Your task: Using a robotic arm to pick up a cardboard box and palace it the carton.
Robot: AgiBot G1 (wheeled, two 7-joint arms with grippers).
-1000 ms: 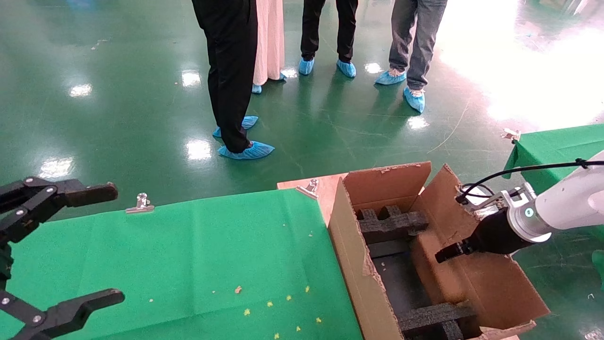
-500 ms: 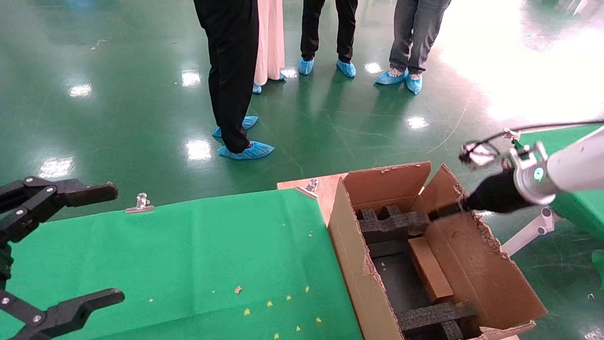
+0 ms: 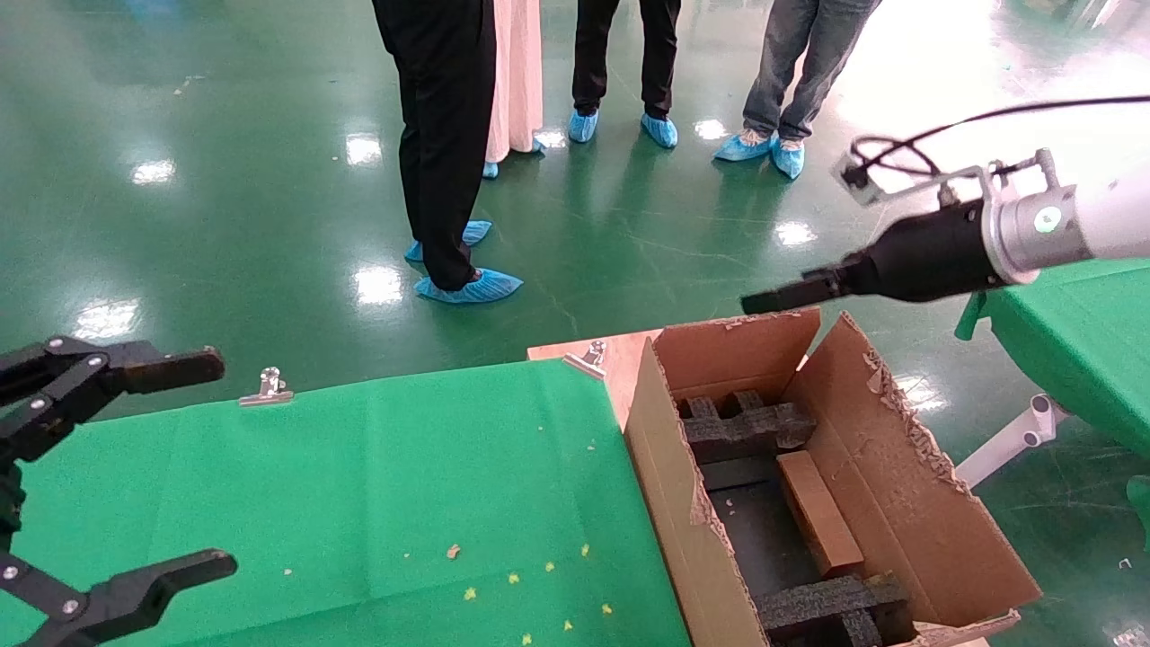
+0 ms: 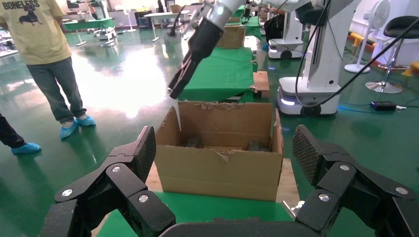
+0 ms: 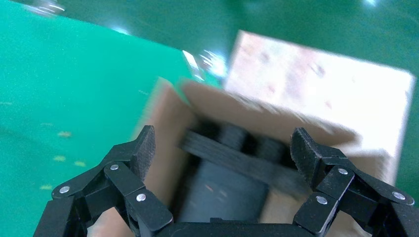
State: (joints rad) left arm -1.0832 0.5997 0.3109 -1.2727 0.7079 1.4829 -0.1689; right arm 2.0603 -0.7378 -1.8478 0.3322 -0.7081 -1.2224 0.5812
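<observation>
The large brown carton stands on the right end of the green table, flaps up, with black foam inserts inside. The small flat cardboard box lies in it between the inserts, touched by nothing. My right gripper, on the white robotic arm, hovers above the carton's far rim. In the right wrist view this gripper is open and empty over the carton. My left gripper is parked open at the table's left. In its wrist view the left gripper faces the carton.
The green cloth is held by metal clips and carries small crumbs. A wooden board lies under the carton. Several people stand on the floor beyond. Another green table is at the right.
My right gripper has risen out of the carton and moved up toward its far rim. The cardboard box it left behind now lies inside. The left arm has not moved.
</observation>
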